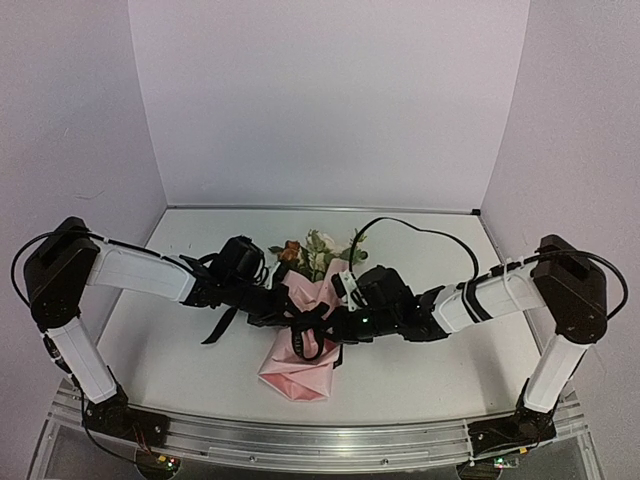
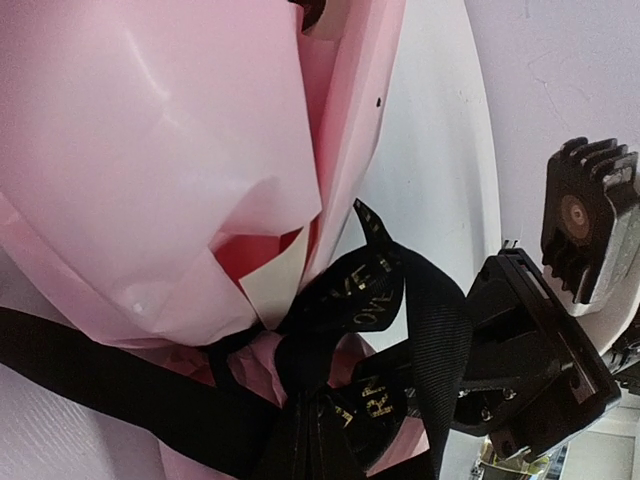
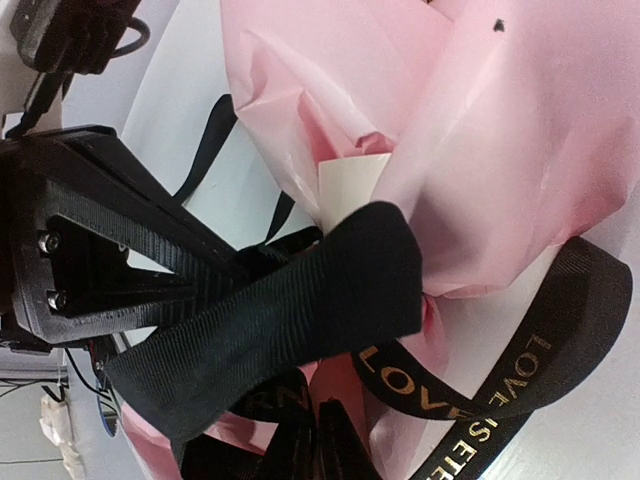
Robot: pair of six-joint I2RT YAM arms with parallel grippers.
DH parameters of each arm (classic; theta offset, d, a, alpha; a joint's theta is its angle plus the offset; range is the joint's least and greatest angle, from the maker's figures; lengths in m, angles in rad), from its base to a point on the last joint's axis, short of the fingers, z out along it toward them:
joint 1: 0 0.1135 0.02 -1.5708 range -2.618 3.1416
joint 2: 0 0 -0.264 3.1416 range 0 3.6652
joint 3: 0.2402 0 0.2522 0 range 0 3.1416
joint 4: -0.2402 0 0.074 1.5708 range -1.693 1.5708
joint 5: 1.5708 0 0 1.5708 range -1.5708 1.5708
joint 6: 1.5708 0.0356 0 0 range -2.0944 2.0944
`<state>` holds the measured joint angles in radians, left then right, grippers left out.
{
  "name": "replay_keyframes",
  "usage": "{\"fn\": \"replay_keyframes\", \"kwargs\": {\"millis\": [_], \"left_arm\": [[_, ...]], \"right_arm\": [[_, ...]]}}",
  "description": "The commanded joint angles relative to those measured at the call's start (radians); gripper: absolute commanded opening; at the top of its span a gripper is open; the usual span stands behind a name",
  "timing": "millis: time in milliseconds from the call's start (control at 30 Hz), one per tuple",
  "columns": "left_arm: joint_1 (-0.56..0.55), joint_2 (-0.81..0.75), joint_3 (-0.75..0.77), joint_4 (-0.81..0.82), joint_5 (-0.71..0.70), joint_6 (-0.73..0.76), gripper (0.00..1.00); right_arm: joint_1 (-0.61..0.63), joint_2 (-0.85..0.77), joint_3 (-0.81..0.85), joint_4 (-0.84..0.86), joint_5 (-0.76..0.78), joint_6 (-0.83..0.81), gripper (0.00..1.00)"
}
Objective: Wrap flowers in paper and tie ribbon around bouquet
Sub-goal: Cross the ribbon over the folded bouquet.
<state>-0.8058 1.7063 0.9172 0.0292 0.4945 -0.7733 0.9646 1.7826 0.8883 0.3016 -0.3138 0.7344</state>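
Observation:
The bouquet lies mid-table, its flowers (image 1: 312,250) pointing away and the pale-pink paper (image 1: 300,368) cone toward me. The black lettered ribbon (image 1: 306,335) crosses the cone's waist, and both grippers meet there. My left gripper (image 1: 283,313) comes in from the left; in its wrist view the fingers (image 2: 312,425) are shut on the ribbon (image 2: 355,290) beside the paper (image 2: 150,150). My right gripper (image 1: 335,325) comes from the right, its jaws (image 3: 322,430) pressed nearly together on a strip of ribbon (image 3: 300,310) against the paper (image 3: 480,150). The flowers are hidden in both wrist views.
A loose ribbon tail (image 1: 218,326) trails left of the cone under the left arm. A black cable (image 1: 410,228) arcs above the right arm. White walls enclose the table on three sides; a metal rail (image 1: 320,440) runs along the near edge.

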Motion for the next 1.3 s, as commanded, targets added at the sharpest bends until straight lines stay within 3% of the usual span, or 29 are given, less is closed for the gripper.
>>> {"fn": "replay_keyframes", "kwargs": {"millis": [0,400,633,867,1267], "left_arm": [[0.005,-0.058,-0.014,0.075,-0.031,0.022,0.0],[0.004,-0.064,-0.027,0.107,-0.034,0.022,0.0],[0.005,-0.077,-0.038,0.097,-0.083,0.014,0.0],[0.005,-0.12,-0.065,0.092,-0.166,0.003,0.0],[0.018,-0.158,-0.097,0.074,-0.234,0.002,0.0]], "right_arm": [[-0.001,-0.057,0.036,-0.049,0.019,0.067,0.05],[-0.002,-0.06,0.169,-0.283,-0.008,0.096,0.11],[-0.005,-0.078,0.216,-0.427,-0.004,0.1,0.0],[-0.005,-0.142,0.299,-0.782,0.077,-0.042,0.0],[-0.005,-0.102,0.361,-0.933,0.235,-0.254,0.0]]}}
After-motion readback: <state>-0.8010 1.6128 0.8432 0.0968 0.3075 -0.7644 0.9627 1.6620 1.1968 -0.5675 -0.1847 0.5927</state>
